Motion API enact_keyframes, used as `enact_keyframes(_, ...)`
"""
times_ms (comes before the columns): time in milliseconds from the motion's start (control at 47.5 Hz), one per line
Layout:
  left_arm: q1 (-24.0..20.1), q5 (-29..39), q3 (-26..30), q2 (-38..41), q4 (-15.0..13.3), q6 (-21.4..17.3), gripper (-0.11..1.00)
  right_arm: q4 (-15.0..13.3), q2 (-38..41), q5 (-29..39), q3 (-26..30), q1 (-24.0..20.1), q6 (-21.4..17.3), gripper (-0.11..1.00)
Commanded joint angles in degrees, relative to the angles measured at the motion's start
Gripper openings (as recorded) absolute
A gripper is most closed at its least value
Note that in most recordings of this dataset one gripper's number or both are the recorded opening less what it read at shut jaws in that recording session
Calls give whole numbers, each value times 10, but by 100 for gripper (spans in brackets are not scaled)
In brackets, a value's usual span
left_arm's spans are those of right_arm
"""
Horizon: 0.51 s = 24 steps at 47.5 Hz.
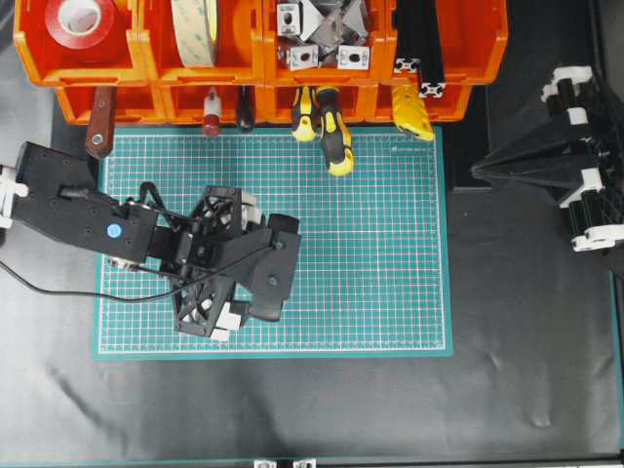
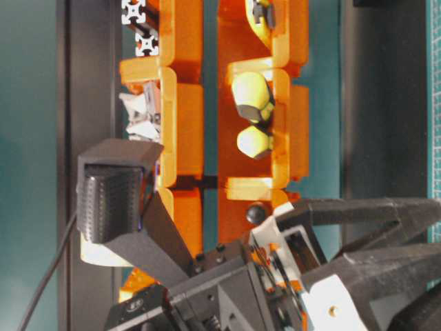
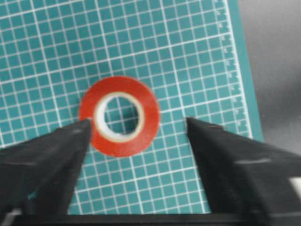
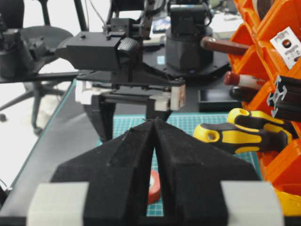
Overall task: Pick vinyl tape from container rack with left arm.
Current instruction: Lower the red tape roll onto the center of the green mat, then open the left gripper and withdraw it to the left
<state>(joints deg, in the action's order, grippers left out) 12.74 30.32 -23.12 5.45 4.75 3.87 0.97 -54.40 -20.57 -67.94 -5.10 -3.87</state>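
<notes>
A small red vinyl tape roll (image 3: 120, 116) with a white core lies flat on the green mat, between the open fingers of my left gripper (image 3: 137, 122) and closer to the left fingertip (image 3: 80, 129). In the overhead view the left gripper (image 1: 213, 261) points down over the mat and hides this roll. The roll shows a little in the right wrist view (image 4: 154, 186). Another red roll (image 1: 83, 19) sits in the far left top bin of the orange container rack (image 1: 253, 58). My right gripper (image 1: 478, 171) is shut and empty at the right, off the mat.
The rack's bins hold a cream tape roll (image 1: 195, 29), metal brackets (image 1: 322, 29) and black extrusions (image 1: 419, 44). Yellow-black screwdriver handles (image 1: 331, 127) and a brown handle (image 1: 99, 122) stick out over the green cutting mat (image 1: 390, 273).
</notes>
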Motion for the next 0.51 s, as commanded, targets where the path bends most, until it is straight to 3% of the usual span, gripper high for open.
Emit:
enact_keyframes(0, -1, -8, 18, -11, 0, 1, 87, 1, 3, -2, 19, 1, -1, 0)
enact_keyframes(232, -3, -9, 12, -62, 1, 19, 85, 1, 3, -2, 18, 1, -1, 0)
enact_keyframes(484, 0, -5, 3, -199, 1, 54, 85, 1, 2, -2, 17, 1, -1, 0)
